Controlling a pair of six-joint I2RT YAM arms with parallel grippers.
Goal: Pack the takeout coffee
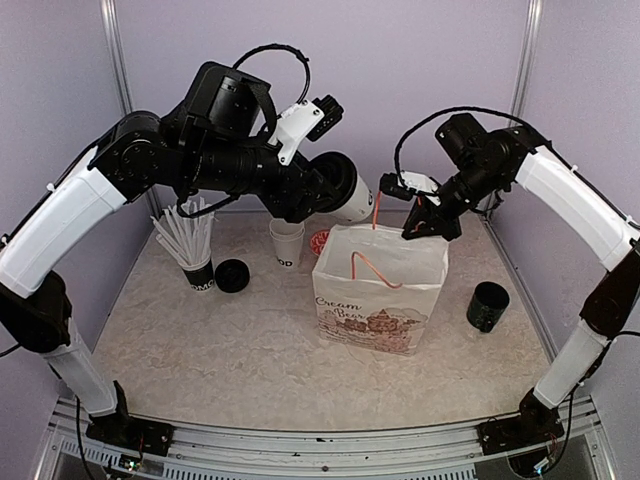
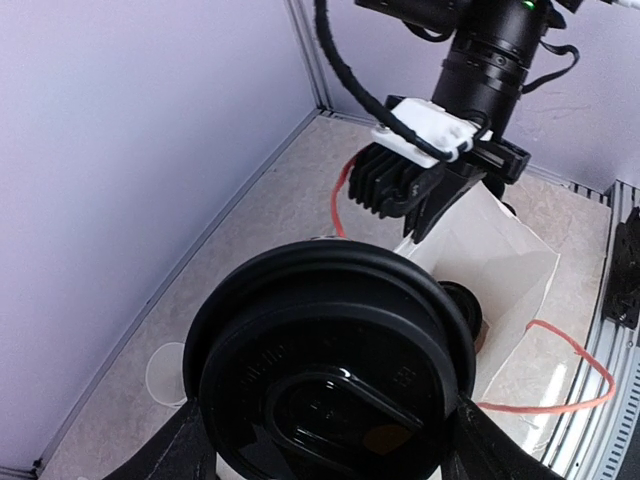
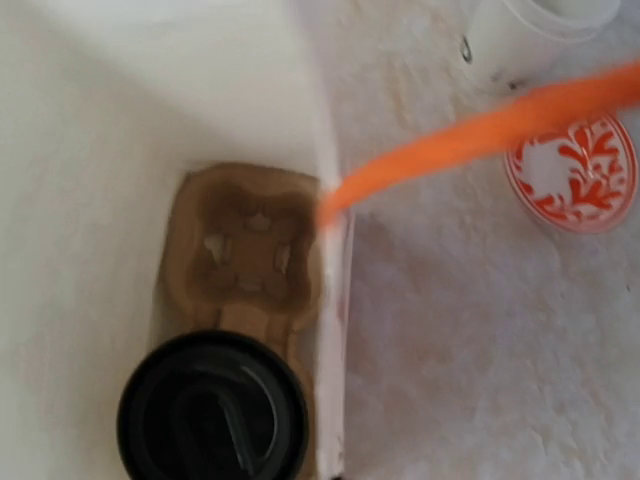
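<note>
Closest up, one lidded cup (image 2: 325, 360) sits clamped in my left hand (image 2: 330, 448), raised left of the paper bag (image 1: 375, 310); my right hand (image 1: 417, 228) is closed at its far rim beside the orange handle (image 3: 480, 140); the second cup (image 3: 212, 420) stands inside, in a brown carrier (image 3: 245, 250).

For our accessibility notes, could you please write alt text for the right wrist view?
Looking down into a white paper bag: a brown cup carrier lies at the bottom, one slot empty and a black-lidded cup in the other. A blurred orange handle crosses the frame; outside the bag, an orange-patterned disc and a white cup sit on the table.
</note>
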